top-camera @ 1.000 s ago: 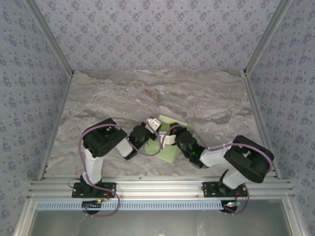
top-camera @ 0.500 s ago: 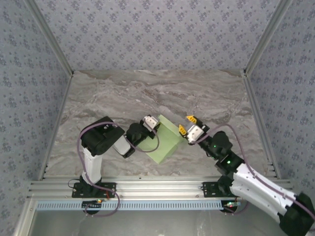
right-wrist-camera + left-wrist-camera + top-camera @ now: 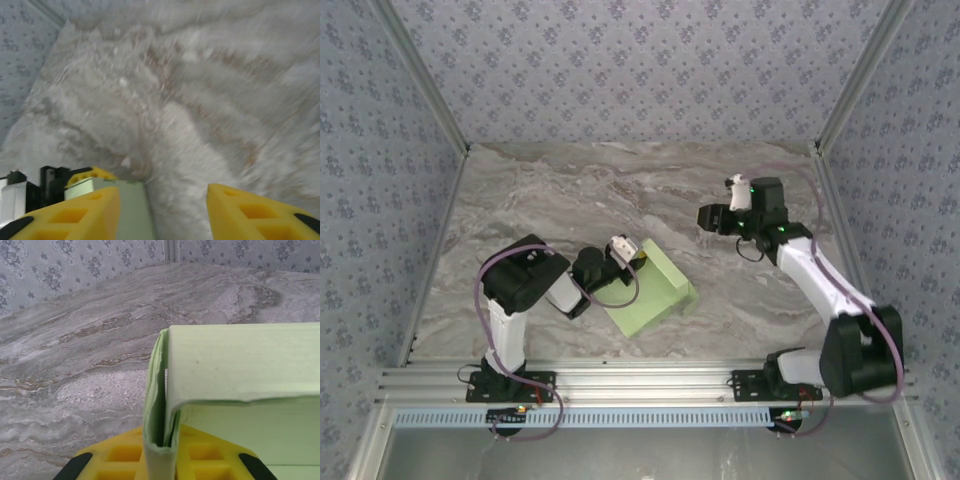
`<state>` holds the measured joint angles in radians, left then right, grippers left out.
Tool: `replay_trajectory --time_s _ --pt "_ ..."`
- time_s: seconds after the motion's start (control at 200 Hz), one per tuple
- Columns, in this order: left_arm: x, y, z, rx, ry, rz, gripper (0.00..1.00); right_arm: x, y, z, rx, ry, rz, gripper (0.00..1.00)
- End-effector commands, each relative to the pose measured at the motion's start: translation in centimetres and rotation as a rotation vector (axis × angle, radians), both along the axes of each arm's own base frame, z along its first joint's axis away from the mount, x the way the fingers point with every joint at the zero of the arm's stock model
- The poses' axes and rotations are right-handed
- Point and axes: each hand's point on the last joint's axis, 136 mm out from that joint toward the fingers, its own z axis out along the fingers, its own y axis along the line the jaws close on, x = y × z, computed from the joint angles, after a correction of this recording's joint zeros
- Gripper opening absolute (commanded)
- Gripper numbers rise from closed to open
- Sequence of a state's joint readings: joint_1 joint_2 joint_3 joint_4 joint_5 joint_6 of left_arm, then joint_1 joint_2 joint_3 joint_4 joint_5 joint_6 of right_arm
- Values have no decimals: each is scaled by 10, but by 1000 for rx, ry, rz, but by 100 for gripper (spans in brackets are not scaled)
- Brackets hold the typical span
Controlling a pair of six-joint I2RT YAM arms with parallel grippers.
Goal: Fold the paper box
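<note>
The paper box (image 3: 655,290) is a pale green folded card shape lying on the marble table (image 3: 620,185) near the front centre. My left gripper (image 3: 636,259) is shut on its left edge. In the left wrist view the doubled card edge (image 3: 159,405) is pinched between the yellow fingers (image 3: 117,455), and the box's flat top (image 3: 240,360) stretches away to the right. My right gripper (image 3: 704,216) hangs open over bare marble at the back right, well apart from the box. In the blurred right wrist view its yellow fingers (image 3: 75,210) stand wide apart, with the box (image 3: 131,212) seen beyond them.
Patterned walls (image 3: 640,70) close in the table on three sides, with metal corner posts (image 3: 420,75). An aluminium rail (image 3: 640,385) runs along the near edge by the arm bases. Bare marble lies behind and to the left of the box.
My right gripper opened, let go of the box and swung away to the back right. The box turned a little and settled lower. My left gripper kept its hold.
</note>
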<state>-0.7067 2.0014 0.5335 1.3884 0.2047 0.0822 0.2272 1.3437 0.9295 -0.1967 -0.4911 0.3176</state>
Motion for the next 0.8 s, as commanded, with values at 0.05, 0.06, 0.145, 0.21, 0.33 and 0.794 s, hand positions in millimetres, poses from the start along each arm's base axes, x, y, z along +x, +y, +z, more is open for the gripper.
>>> replay_trajectory --time_s 0.05,0.06,0.145,0.21,0.33,0.794 --pt "1 -6 -3 -18 10 -13 17 -39 45 -32 87 308 147 49" --pt "1 -6 -3 -15 9 -12 17 -39 47 -33 88 313 151 49" --pt "2 -6 -5 -5 -1 -6 18 -39 62 -47 113 375 177 47" --pt "4 -8 -5 -9 0 -6 18 -39 72 -58 139 439 188 43" --pt "4 -12 -11 -4 8 -25 18 -36 82 -69 138 501 185 44" --pt "11 -14 -19 6 15 18 19 -29 104 -90 85 566 217 43"
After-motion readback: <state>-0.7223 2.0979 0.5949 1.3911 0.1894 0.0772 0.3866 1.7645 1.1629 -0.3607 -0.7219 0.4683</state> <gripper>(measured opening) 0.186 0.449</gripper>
